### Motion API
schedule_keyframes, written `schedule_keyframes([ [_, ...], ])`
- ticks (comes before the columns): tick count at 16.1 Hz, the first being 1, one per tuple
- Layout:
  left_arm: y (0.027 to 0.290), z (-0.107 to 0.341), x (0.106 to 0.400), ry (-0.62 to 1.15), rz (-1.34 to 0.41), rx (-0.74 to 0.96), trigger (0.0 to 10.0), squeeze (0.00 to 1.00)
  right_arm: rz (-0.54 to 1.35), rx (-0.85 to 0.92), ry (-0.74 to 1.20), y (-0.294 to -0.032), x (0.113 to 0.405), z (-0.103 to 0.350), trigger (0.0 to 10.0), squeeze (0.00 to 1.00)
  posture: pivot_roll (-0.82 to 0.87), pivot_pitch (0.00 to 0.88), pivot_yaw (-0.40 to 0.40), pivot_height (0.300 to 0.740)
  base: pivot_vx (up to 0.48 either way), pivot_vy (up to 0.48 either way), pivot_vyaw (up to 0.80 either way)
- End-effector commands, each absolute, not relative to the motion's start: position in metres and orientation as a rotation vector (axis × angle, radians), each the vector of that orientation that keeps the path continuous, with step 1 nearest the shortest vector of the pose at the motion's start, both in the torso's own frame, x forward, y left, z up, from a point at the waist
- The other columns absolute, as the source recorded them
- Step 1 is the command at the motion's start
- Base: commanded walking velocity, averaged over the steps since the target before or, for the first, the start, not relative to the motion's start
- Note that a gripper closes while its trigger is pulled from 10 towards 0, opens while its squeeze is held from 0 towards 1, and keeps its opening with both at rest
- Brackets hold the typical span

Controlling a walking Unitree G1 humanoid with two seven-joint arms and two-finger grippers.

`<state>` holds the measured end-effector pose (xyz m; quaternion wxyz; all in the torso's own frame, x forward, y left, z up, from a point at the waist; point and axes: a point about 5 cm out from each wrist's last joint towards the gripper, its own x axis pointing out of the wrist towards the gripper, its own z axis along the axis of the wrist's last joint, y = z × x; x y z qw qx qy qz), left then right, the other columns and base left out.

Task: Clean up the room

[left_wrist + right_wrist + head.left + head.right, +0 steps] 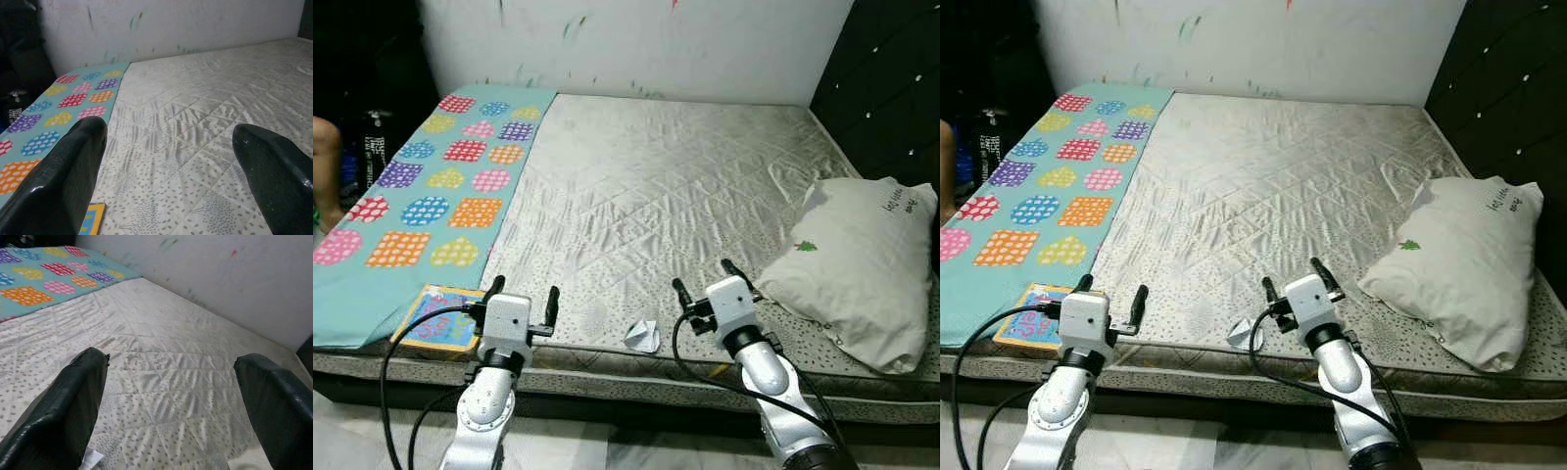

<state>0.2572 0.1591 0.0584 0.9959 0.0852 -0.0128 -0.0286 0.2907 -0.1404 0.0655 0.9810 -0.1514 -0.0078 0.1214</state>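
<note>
Left eye view: both hands, left hand and right hand, hovered released at lower frame over the bed, crumpled paper between them.

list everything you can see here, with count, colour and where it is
mattress: 1, silvery white quilted, fills the bed
blanket: 1, teal with coloured patches, along the mattress's left side
pillow: 1, white with a small green print, right side of the mattress
paper: 1, white, crumpled, near front edge between the grippers
book: 1, yellow-edged and colourful, front left corner by the blanket
headboard: 1, black tufted, right of the bed
wall: 1, white with paint marks, behind the bed
person: 1, partly seen at far left
left gripper: 1, black fingers, open, over the front edge
right gripper: 1, black fingers, open, beside the paper
</note>
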Motion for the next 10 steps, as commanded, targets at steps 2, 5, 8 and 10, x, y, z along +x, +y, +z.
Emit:
schedule_keyframes([
  [2,0.155,0.057,0.259,-0.017,-0.100,0.187,10.0,0.00,0.230,-0.232,0.019,-0.140,0.296,0.069,10.0,0.00,0.06,0.027,-0.032,0.740,0.000,0.000,0.00],
  [5,0.156,0.065,0.267,-0.037,-0.106,0.191,10.0,0.00,0.263,-0.228,-0.016,-0.131,0.294,0.074,10.0,0.00,0.06,0.026,-0.022,0.740,0.000,0.000,0.00],
  [8,0.161,0.069,0.265,-0.046,-0.106,0.201,10.0,0.00,0.232,-0.188,0.023,-0.142,0.293,0.073,10.0,0.00,0.07,0.034,-0.027,0.740,0.000,0.000,0.00],
  [10,0.164,0.067,0.259,-0.036,-0.111,0.209,10.0,0.00,0.192,-0.167,0.025,-0.151,0.292,0.073,10.0,0.00,0.09,0.034,-0.032,0.740,0.000,0.000,0.00],
])
